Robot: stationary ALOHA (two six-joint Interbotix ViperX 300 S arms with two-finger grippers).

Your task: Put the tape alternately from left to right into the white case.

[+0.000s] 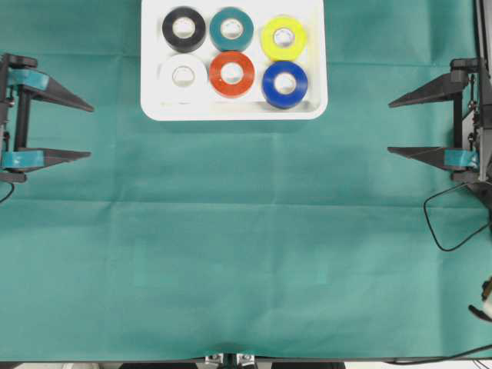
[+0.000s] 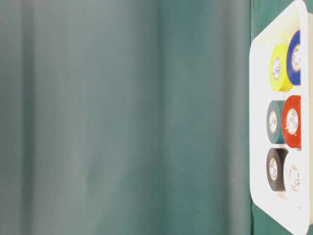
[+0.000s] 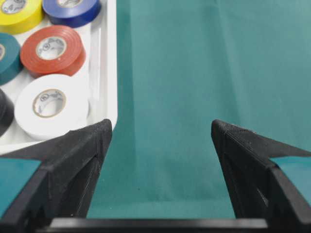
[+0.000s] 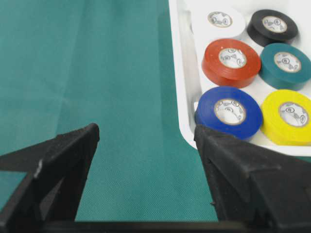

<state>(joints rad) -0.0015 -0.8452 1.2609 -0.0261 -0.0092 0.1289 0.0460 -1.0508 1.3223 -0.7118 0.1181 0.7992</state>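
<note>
At the far middle of the table, the case (image 1: 154, 77) holds all six rolls lying flat, in two rows of three. In the overhead view the far row runs black (image 1: 184, 28), teal (image 1: 231, 28), yellow (image 1: 283, 37); the near row runs white (image 1: 183, 75), red (image 1: 232, 74), blue (image 1: 285, 84). The rolls sit close together, neighbours touching or nearly so, and the yellow and blue ones look slightly offset from the rest of their rows. None lies on the green cloth (image 1: 246, 254) outside the case.

Outward from there, the cloth is bare of tape on both sides. The left gripper (image 1: 88, 131) hangs at the left edge and the right gripper (image 1: 392, 125) at the right edge, both well apart from the case. Each has its fingers spread wide with nothing between them; the wrist views show cloth and a large part of the case with its rolls past the open tips.

Judging from this, the placing looks complete: every colour is inside, and no roll is left to pick. The step in hand seems to be the arms standing clear after the last drop. The next move calls for little more than parking both arms without brushing the case rim; no further grasp appears needed unless the offset rolls are to be straightened.
</note>
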